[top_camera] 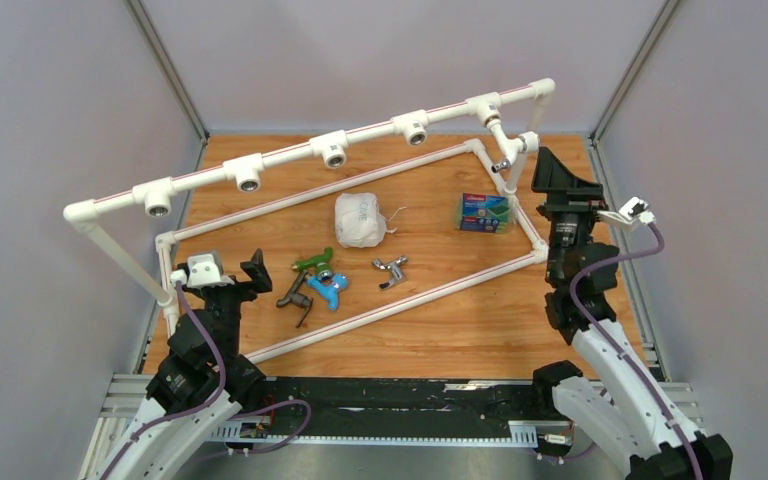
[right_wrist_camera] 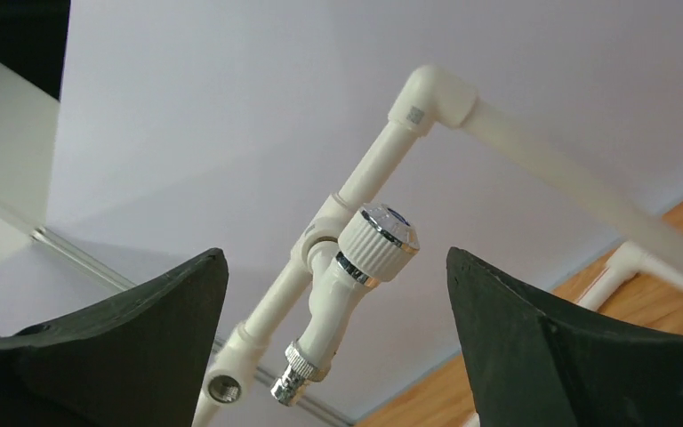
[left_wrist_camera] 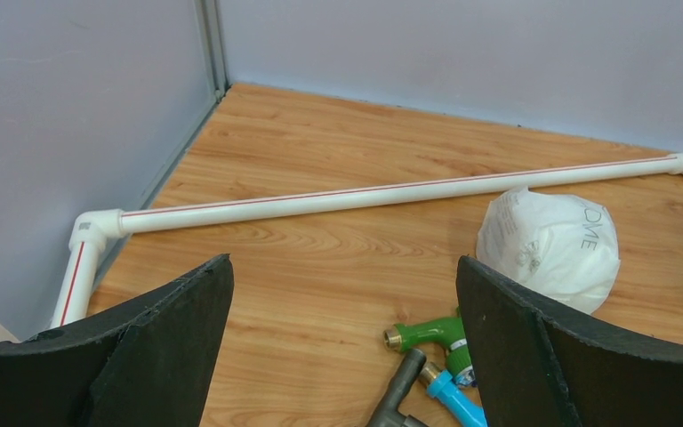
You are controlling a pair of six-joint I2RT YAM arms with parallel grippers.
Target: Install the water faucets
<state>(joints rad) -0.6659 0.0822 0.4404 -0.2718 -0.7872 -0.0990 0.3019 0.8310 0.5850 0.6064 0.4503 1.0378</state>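
Observation:
A white pipe frame (top_camera: 290, 150) carries several open threaded sockets along its raised top rail. The white faucet (top_camera: 501, 150) hangs from the rail's right-end fitting; in the right wrist view it (right_wrist_camera: 356, 285) sits between the fingers, untouched. My right gripper (top_camera: 557, 178) (right_wrist_camera: 336, 267) is open just in front of it. The green faucet (top_camera: 312, 262) (left_wrist_camera: 427, 336), blue faucet (top_camera: 328, 290) (left_wrist_camera: 452, 398), dark grey faucet (top_camera: 295, 297) (left_wrist_camera: 400, 391) and chrome faucet (top_camera: 390, 270) lie on the wooden table. My left gripper (top_camera: 250, 280) (left_wrist_camera: 342, 347) is open and empty, just left of them.
A white pouch (top_camera: 360, 220) (left_wrist_camera: 547, 245) and a packet of sponges (top_camera: 486, 212) lie inside the frame's lower pipe rectangle (top_camera: 380, 305). Grey walls enclose the table on three sides.

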